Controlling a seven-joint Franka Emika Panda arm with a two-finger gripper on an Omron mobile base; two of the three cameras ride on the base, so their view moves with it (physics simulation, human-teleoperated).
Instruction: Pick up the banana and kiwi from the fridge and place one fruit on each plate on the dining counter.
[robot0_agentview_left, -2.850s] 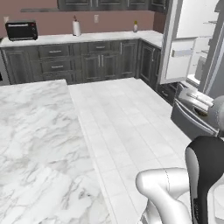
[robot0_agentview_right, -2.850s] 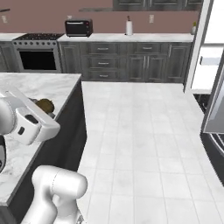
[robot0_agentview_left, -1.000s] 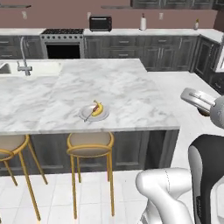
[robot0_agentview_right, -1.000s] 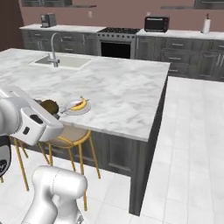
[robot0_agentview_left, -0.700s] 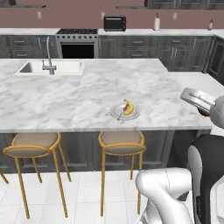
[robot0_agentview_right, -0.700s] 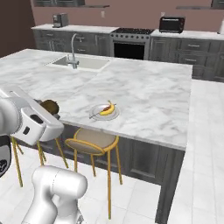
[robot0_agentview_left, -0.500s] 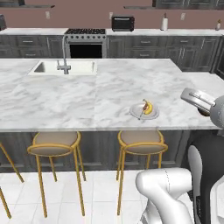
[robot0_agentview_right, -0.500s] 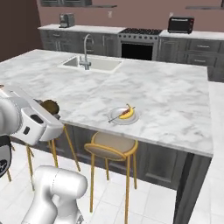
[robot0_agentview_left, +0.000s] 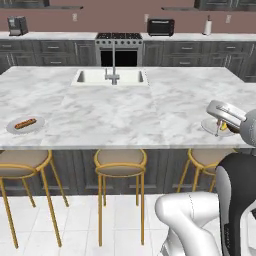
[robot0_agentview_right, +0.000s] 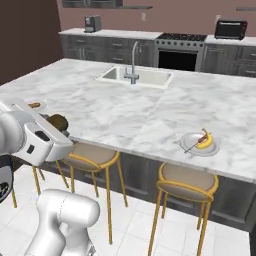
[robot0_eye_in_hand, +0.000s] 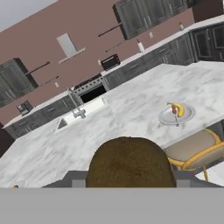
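Hand view showed my hand (robot0_eye_in_hand: 129, 186) clamped on the kiwi (robot0_eye_in_hand: 130, 162), short of the bench (robot0_agentview_right: 150, 112). Banana (robot0_agentview_right: 205, 139) lay on the right plate (robot0_agentview_right: 199, 144); the far-left plate (robot0_agentview_left: 25, 124) lacked fruit. I judged the round kiwi could roll off.

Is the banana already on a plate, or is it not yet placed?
It is placed. The banana lies on a white plate near the edge of the dining counter, beside a red-orange strip of food.
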